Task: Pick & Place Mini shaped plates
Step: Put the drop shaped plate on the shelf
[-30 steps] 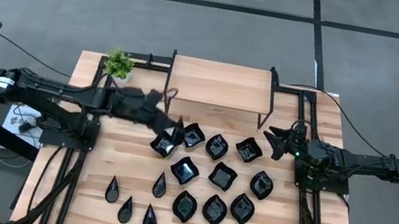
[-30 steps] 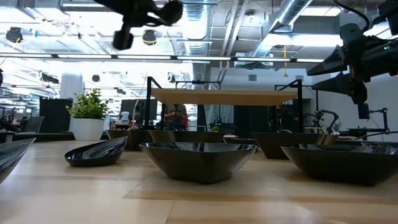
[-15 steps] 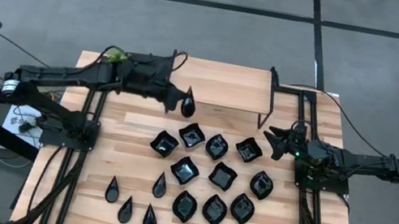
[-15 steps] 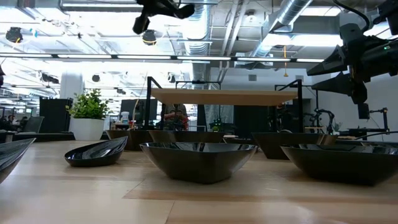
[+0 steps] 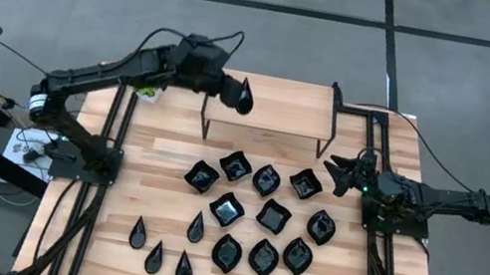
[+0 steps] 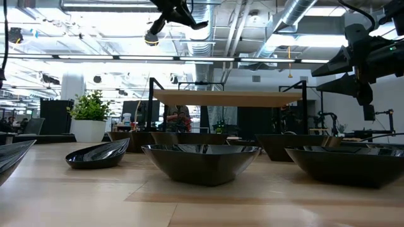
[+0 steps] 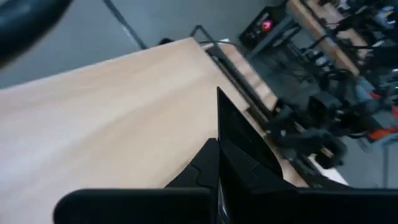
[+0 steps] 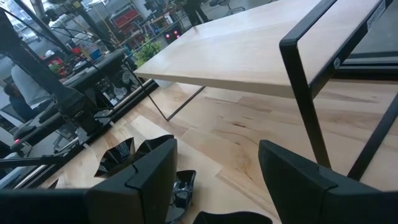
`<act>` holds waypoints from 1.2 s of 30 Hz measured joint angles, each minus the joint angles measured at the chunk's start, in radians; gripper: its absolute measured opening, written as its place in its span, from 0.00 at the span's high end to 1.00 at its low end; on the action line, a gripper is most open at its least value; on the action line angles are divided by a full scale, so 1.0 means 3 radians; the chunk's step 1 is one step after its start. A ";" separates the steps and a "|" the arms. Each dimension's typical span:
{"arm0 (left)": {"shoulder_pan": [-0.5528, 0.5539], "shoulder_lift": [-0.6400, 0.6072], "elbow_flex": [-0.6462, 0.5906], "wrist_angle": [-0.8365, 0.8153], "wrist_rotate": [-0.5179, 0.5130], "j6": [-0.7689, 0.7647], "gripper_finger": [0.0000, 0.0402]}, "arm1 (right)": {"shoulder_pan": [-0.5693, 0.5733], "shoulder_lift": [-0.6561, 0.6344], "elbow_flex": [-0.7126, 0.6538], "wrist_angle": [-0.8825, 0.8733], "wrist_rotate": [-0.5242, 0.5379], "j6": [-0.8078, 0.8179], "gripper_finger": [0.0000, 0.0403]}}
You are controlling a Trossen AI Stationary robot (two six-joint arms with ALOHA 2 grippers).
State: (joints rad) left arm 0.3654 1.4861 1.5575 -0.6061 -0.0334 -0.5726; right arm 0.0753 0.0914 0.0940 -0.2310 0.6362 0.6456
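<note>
Wooden table (image 5: 121, 267), raised shelf (image 5: 271, 102), left end effector (image 5: 233, 90) grasping teardrop plate (image 5: 245, 97), right end effector (image 5: 335, 174) released

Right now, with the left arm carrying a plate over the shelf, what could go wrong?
The left gripper holds a teardrop plate by one side, high above the raised wooden shelf; it could slip or drop hard. Released near the shelf's front edge, it might slide off onto the plates below. The right gripper waits open, clear.
</note>
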 joint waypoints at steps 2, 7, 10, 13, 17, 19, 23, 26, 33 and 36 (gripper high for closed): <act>0.0080 0.0059 0.0058 -0.0022 0.0000 0.0060 0.99 | 0.0000 0.0000 0.0000 -0.0001 0.0001 0.0000 0.45; 0.0310 0.0153 0.0086 -0.0077 0.0026 0.0115 0.99 | 0.0000 -0.0001 0.0000 -0.0001 0.0001 0.0000 0.45; 0.0446 0.0237 0.0086 -0.0214 0.0117 0.0149 0.99 | 0.0000 0.0000 0.0000 -0.0001 0.0001 0.0000 0.45; 0.0552 0.0326 0.0086 -0.0240 0.0257 0.0163 0.99 | 0.0000 -0.0001 0.0000 -0.0001 0.0001 0.0000 0.45; 0.0652 0.0477 0.0086 -0.0242 0.0319 0.0215 0.99 | 0.0000 -0.0001 0.0000 -0.0001 0.0000 0.0000 0.45; 0.0696 0.0560 0.0086 -0.0248 0.0345 0.0216 0.99 | 0.0000 0.0000 0.0000 -0.0001 0.0001 0.0001 0.45; 0.0749 0.0728 0.0086 -0.0377 0.0383 0.0294 0.99 | 0.0000 -0.0001 0.0000 -0.0001 0.0000 0.0000 0.45; 0.0778 0.0825 0.0083 -0.0451 0.0390 0.0364 0.99 | 0.0000 0.0000 0.0000 -0.0001 0.0000 0.0000 0.45; 0.0883 0.0873 0.0083 -0.0567 0.0397 0.0534 0.99 | 0.0000 0.0000 0.0000 -0.0003 0.0001 0.0000 0.45; 0.0941 0.0873 0.0083 -0.0644 0.0397 0.0559 0.99 | 0.0000 -0.0001 0.0000 -0.0003 0.0001 0.0000 0.45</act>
State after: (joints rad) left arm 0.6479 1.7481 1.5824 -0.7994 0.0856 -0.4048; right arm 0.0753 0.0910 0.0940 -0.2317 0.6365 0.6456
